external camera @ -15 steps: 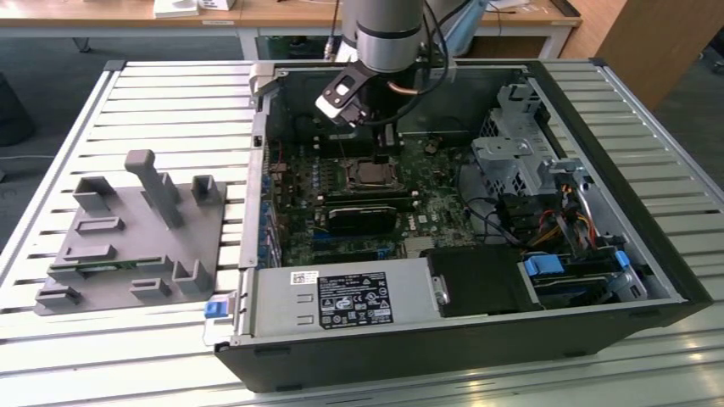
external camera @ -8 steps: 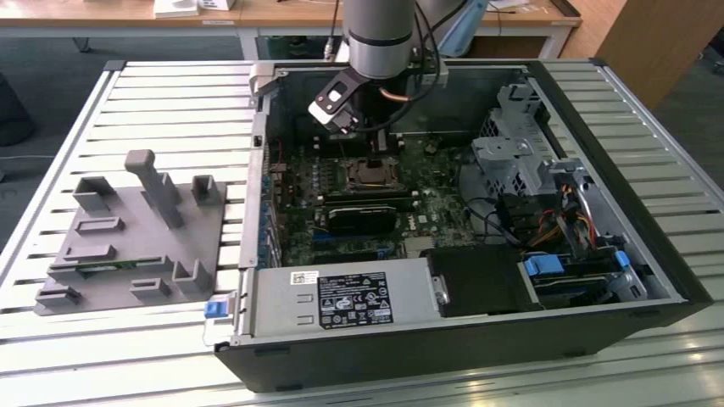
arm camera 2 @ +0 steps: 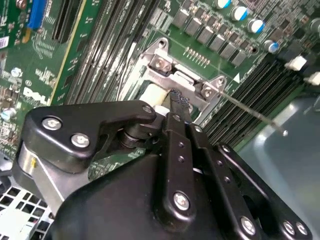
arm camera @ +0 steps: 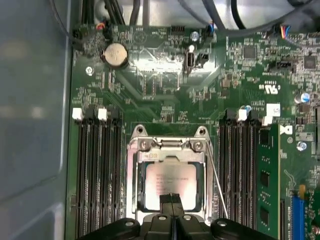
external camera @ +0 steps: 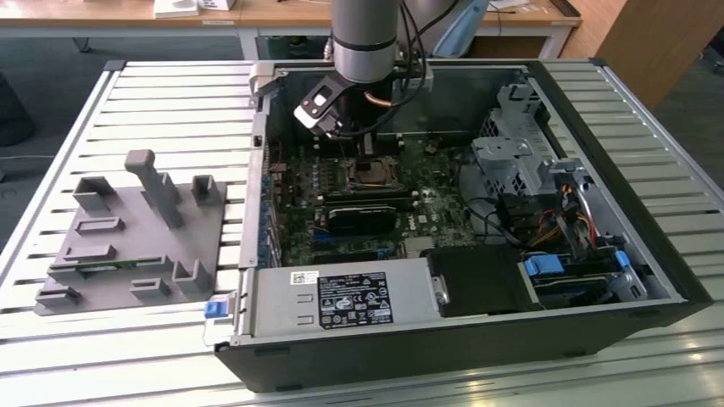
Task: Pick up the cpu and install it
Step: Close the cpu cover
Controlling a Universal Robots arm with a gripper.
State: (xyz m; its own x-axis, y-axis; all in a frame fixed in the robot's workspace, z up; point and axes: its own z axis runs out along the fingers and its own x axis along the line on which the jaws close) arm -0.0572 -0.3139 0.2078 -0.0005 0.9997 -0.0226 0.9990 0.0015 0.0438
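The cpu, a square chip with a silver-grey top, lies flat in the motherboard socket inside its metal frame. In the first wrist view my gripper is over the chip's near edge, its two black fingertips pressed together with nothing between them. In the second wrist view the gripper points down at the socket frame. In the exterior view the arm reaches into the open computer case with the gripper just above the socket. A thin wire lever runs along one side of the socket.
Memory slots flank the socket, and a green memory stick stands in one. The case walls, drive cage and power supply surround the board. A grey fixture plate with blocks lies on the slatted table at the exterior view's left.
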